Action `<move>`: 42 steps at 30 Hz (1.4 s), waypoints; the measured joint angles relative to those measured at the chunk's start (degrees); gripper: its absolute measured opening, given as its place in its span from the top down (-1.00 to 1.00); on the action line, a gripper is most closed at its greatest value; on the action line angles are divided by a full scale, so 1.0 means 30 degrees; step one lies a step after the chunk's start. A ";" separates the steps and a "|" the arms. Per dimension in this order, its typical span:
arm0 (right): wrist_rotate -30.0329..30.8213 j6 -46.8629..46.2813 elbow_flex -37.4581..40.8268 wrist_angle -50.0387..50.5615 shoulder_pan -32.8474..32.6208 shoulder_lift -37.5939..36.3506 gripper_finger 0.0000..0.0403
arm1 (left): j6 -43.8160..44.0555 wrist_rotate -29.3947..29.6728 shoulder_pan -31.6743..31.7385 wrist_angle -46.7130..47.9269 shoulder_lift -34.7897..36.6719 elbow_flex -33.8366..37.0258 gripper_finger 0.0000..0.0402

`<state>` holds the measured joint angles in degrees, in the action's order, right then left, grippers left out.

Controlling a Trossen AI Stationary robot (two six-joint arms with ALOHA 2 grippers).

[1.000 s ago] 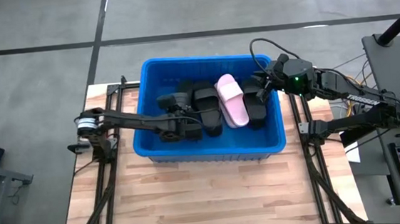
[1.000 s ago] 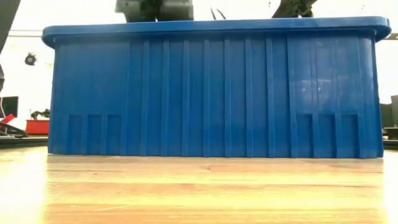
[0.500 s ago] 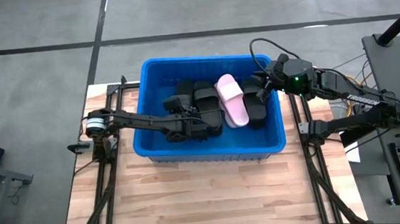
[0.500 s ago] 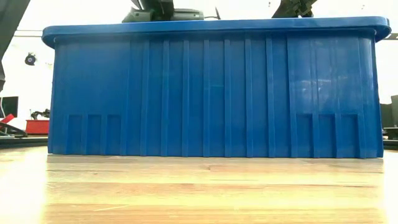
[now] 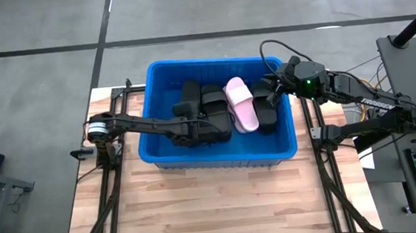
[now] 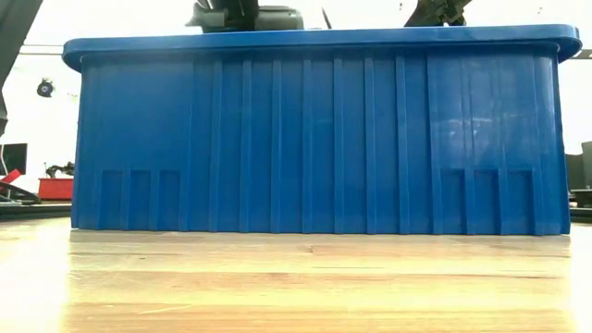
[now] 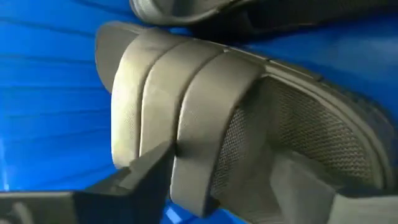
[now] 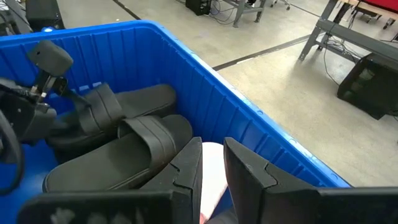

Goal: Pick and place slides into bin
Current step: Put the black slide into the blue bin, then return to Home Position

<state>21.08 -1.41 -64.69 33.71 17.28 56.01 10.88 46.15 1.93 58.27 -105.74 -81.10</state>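
The left pincer (image 5: 194,130) has slid right inside the bin (image 5: 218,156), fingers apart beside black slides (image 5: 211,109).

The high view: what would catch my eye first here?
The bright blue bin in the middle of the wooden table, with one light pink slide lying among black slides. The left gripper reaches into the bin from one side; the right gripper hangs over its opposite rim.

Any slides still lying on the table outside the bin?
No. From above, the black slides and the pink one all lie inside the bin; the table holds none.
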 joint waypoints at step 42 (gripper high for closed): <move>0.0002 0.0364 0.0007 -0.0097 0.0006 0.0066 0.72 | -0.5419 -1.1050 0.0000 -1.0311 0.7521 -0.1292 0.29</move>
<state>21.09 -0.32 -64.66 33.42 17.30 56.21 -5.38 13.00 1.93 27.34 -83.18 -84.98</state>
